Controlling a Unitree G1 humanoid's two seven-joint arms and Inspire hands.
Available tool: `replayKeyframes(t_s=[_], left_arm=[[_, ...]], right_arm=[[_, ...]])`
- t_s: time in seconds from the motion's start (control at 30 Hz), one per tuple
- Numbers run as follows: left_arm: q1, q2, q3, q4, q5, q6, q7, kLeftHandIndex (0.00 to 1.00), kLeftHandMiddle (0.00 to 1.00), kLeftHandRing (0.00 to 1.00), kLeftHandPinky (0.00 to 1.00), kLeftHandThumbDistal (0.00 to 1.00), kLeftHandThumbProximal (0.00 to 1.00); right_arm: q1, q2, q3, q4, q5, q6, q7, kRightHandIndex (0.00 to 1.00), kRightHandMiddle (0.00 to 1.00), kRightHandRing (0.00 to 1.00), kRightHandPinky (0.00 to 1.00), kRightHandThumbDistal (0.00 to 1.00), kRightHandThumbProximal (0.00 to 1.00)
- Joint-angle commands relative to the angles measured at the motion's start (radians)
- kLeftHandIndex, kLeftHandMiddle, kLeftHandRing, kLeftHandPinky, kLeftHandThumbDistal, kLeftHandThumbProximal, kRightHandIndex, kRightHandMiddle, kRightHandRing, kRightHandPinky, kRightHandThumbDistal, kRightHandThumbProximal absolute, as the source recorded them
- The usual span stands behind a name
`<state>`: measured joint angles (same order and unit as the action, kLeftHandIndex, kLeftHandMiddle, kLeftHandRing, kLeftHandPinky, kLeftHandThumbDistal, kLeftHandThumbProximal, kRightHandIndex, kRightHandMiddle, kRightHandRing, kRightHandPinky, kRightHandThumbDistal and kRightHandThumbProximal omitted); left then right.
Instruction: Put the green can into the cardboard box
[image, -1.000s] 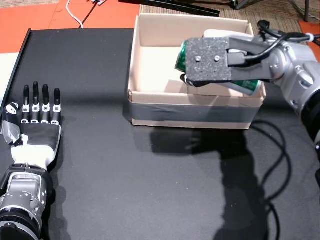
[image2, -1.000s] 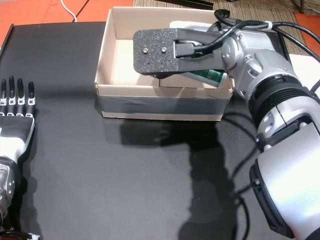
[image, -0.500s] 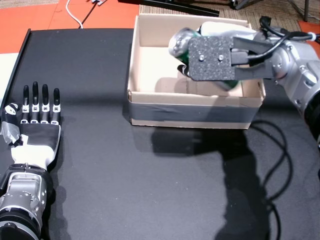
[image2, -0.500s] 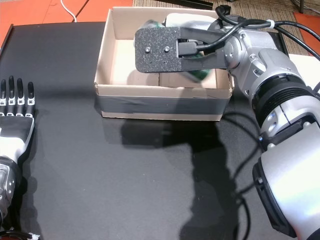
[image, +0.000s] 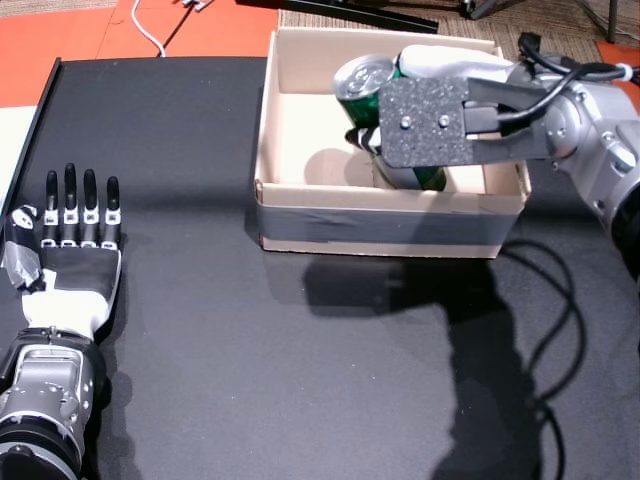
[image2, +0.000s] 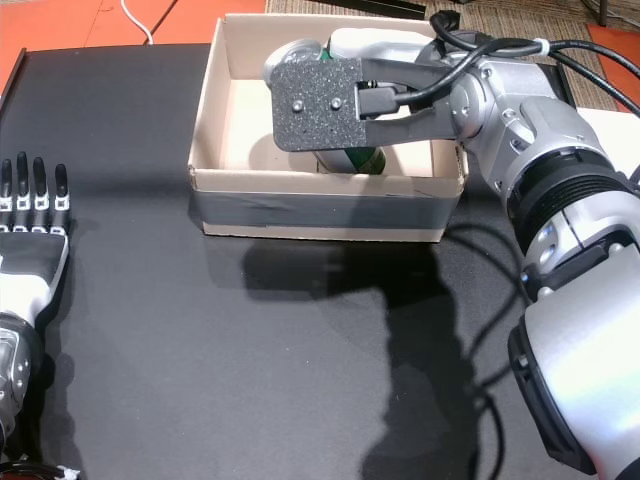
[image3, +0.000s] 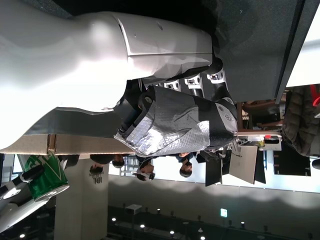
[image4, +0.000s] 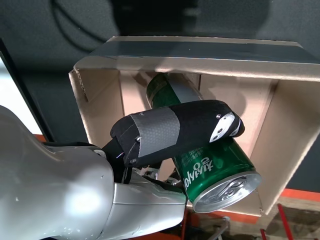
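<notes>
Cardboard box (image: 390, 225): on black table (image: 250, 350). Right hand (image: 425, 120): inside box, fingers wrapped round can. Left hand (image: 70, 240): flat, fingers spread, empty. Green can (image: 365, 80): tipped from lying toward upright since a second ago, lowered within the walls; release looks imminent.

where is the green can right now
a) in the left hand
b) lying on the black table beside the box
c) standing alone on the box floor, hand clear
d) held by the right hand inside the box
d: the right hand wraps the green can inside the cardboard box, while the left hand lies flat on the table.
</notes>
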<state>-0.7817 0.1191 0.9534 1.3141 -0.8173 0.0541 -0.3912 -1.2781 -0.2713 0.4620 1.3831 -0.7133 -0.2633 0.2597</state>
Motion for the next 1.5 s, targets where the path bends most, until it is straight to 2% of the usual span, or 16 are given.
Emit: replayKeyframes(t_s=[0.0, 0.07, 0.1, 0.13, 0.17, 0.23, 0.3, 0.67, 0.73, 0.77, 0.87, 0.97, 1.03, 1.27, 1.3, 1.47], left_arm=[[0.052, -0.021, -0.001, 0.036, 0.013, -0.003, 0.047, 0.53, 0.52, 0.63, 0.77, 0.00, 0.57], [0.052, -0.020, -0.003, 0.036, 0.014, -0.002, 0.042, 0.54, 0.52, 0.62, 0.77, 0.00, 0.59], [0.051, -0.020, -0.004, 0.036, 0.015, -0.002, 0.044, 0.54, 0.52, 0.62, 0.76, 0.00, 0.59], [0.050, -0.021, -0.005, 0.036, 0.016, -0.005, 0.050, 0.53, 0.51, 0.60, 0.75, 0.00, 0.59], [0.049, -0.021, -0.005, 0.037, 0.017, -0.006, 0.055, 0.52, 0.51, 0.60, 0.74, 0.00, 0.59], [0.048, -0.021, -0.005, 0.037, 0.017, -0.006, 0.057, 0.53, 0.51, 0.61, 0.75, 0.00, 0.59], [0.047, -0.021, -0.006, 0.037, 0.017, -0.007, 0.058, 0.52, 0.52, 0.62, 0.75, 0.00, 0.59], [0.048, -0.018, -0.003, 0.037, 0.015, -0.001, 0.047, 0.52, 0.52, 0.63, 0.76, 0.00, 0.58], [0.048, -0.017, -0.003, 0.037, 0.015, -0.001, 0.049, 0.53, 0.53, 0.63, 0.76, 0.00, 0.58], [0.048, -0.017, -0.003, 0.037, 0.015, -0.002, 0.049, 0.53, 0.53, 0.63, 0.77, 0.00, 0.58], [0.047, -0.017, -0.003, 0.037, 0.014, -0.004, 0.051, 0.53, 0.52, 0.62, 0.76, 0.00, 0.57], [0.050, -0.016, -0.007, 0.037, 0.019, -0.003, 0.046, 0.53, 0.52, 0.63, 0.77, 0.00, 0.56], [0.050, -0.015, -0.007, 0.037, 0.019, -0.001, 0.046, 0.53, 0.52, 0.63, 0.78, 0.00, 0.56], [0.050, -0.014, -0.013, 0.037, 0.022, -0.002, 0.049, 0.54, 0.54, 0.64, 0.78, 0.00, 0.55], [0.049, -0.014, -0.012, 0.037, 0.020, -0.001, 0.050, 0.54, 0.54, 0.64, 0.78, 0.00, 0.55], [0.049, -0.014, -0.010, 0.037, 0.017, 0.001, 0.047, 0.54, 0.55, 0.66, 0.81, 0.00, 0.58]], right_arm=[[-0.019, -0.008, -0.003, -0.007, 0.011, 0.003, 0.001, 0.68, 0.76, 0.79, 0.76, 0.81, 0.71], [-0.021, -0.003, -0.007, -0.006, 0.014, 0.023, -0.003, 0.65, 0.76, 0.85, 0.85, 0.98, 0.70], [-0.022, 0.000, -0.007, -0.005, 0.013, 0.039, -0.003, 0.67, 0.80, 0.93, 0.91, 1.00, 0.72], [-0.024, 0.004, -0.012, -0.005, 0.017, 0.058, -0.002, 0.74, 0.91, 0.99, 0.98, 1.00, 0.68], [-0.024, 0.006, -0.017, -0.005, 0.022, 0.070, 0.001, 0.79, 0.98, 1.00, 1.00, 1.00, 0.66], [-0.026, 0.008, -0.031, -0.006, 0.036, 0.085, 0.014, 0.91, 1.00, 1.00, 1.00, 1.00, 0.60], [-0.028, 0.007, -0.038, -0.007, 0.043, 0.091, 0.022, 0.95, 1.00, 1.00, 1.00, 1.00, 0.60], [-0.032, 0.004, -0.051, -0.011, 0.062, 0.092, 0.020, 0.90, 1.00, 1.00, 1.00, 1.00, 0.57], [-0.026, 0.000, -0.048, -0.015, 0.058, 0.069, -0.023, 0.81, 0.98, 1.00, 1.00, 1.00, 0.59], [-0.022, -0.004, -0.040, -0.018, 0.048, 0.047, -0.069, 0.76, 0.96, 1.00, 1.00, 1.00, 0.62], [0.003, -0.022, -0.024, -0.025, 0.023, -0.054, -0.263, 0.82, 0.97, 1.00, 1.00, 1.00, 0.66], [0.012, -0.030, -0.023, -0.025, 0.016, -0.115, -0.396, 0.96, 1.00, 1.00, 1.00, 1.00, 0.70], [0.009, -0.034, -0.019, -0.026, 0.008, -0.147, -0.478, 1.00, 1.00, 1.00, 1.00, 1.00, 0.72], [0.002, -0.039, 0.003, -0.035, -0.034, -0.221, -0.896, 1.00, 1.00, 1.00, 1.00, 1.00, 0.82], [0.001, -0.039, 0.010, -0.035, -0.045, -0.223, -0.959, 1.00, 1.00, 1.00, 1.00, 1.00, 0.79], [-0.005, -0.037, 0.066, -0.028, -0.123, -0.175, -1.248, 1.00, 1.00, 1.00, 1.00, 1.00, 0.81]])
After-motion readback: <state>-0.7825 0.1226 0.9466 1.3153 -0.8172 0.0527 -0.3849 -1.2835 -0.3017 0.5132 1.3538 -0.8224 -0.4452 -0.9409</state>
